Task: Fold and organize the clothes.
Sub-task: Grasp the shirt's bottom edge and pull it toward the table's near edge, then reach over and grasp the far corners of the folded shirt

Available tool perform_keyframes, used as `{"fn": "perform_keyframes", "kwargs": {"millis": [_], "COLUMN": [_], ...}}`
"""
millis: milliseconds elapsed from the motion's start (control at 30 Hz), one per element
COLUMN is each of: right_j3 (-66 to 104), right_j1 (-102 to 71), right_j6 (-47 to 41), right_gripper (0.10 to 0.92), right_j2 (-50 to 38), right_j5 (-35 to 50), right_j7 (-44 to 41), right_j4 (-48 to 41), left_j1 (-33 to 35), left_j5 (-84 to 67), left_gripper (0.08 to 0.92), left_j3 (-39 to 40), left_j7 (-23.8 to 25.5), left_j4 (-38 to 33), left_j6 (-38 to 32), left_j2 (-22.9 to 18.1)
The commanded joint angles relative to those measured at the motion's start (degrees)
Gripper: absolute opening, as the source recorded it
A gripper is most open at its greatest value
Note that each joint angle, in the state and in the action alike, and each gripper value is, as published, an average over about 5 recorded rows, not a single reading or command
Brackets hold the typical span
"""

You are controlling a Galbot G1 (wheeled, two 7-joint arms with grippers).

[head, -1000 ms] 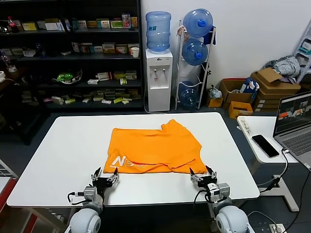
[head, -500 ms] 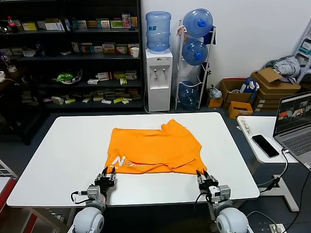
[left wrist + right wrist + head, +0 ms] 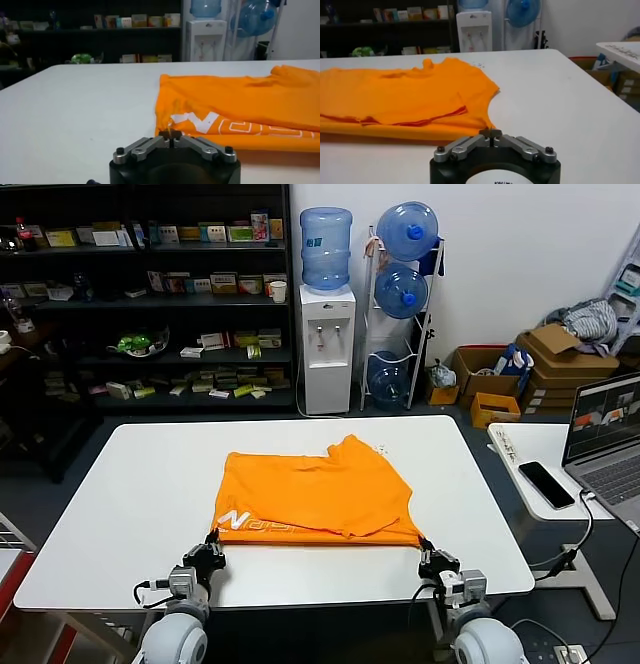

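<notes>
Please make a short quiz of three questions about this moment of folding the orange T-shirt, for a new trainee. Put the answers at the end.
1. True or false: the T-shirt lies flat on the white table with its white lettering toward the robot's right.
2. What does each gripper hold?
A. nothing
B. a near corner of the shirt
C. a sleeve
3. Fill in: right of the table, a phone lies beside an open ______.

Key
1. False: the lettering is at the near left corner, by the left gripper.
2. B: the left gripper and the right gripper each have their fingers shut on a near corner.
3. Laptop.
</notes>
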Motion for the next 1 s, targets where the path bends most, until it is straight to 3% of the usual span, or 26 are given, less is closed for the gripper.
{"fn": "perform_keyframes", "kwargs": {"millis": [33,167,333,533,667,767,867,1000], "right_j3": [1.38,2.28,3.16,4.43,2.14,-2.98,-8.84,-13.18], "right_j1": [-13.41,-18.28,-19.76,-13.0,2.23,17.95,33.62,46.26], "right_j6": [-1.59,-1.67,-1.6,-0.14,-0.27,-1.93,-2.75,-2.2], "right_gripper": [0.125,0.125,0.132,0.271,0.384,0.47,0.557,0.678], "right_j2": [-4.78,-4.6,-4.04,-5.88,-6.55,-4.33,1.6,9.54], "right_j5": [1.64,-0.76,-4.48,-3.87,-0.08,4.7,6.6,3.65], "right_j7": [2.0,2.22,1.16,-1.81,-3.39,-1.58,-0.82,-3.03], "right_j4": [12.12,14.91,14.92,17.13,13.94,4.95,-10.12,-30.4], "left_j1": [17.33,22.6,24.02,18.68,7.16,-4.51,-17.38,-28.55], "left_j5": [-2.67,-1.04,-0.2,-3.37,-6.57,-9.85,-11.35,-11.31], "left_gripper": [0.102,0.102,0.104,0.198,0.302,0.397,0.484,0.597], "left_j3": [-1.03,-1.31,-1.34,-3.98,-5.62,-3.58,0.32,5.02], "left_j7": [-4.13,-4.07,-3.09,-2.07,-0.4,1.06,3.74,8.5], "left_j4": [-17.66,-19.43,-19.23,-19.75,-17.15,-9.86,2.59,19.62], "left_j6": [4.33,4.08,3.87,3.55,1.17,0.55,0.39,-0.01], "left_j2": [3.62,2.76,2.32,5.36,9.69,11.51,9.97,5.8]}}
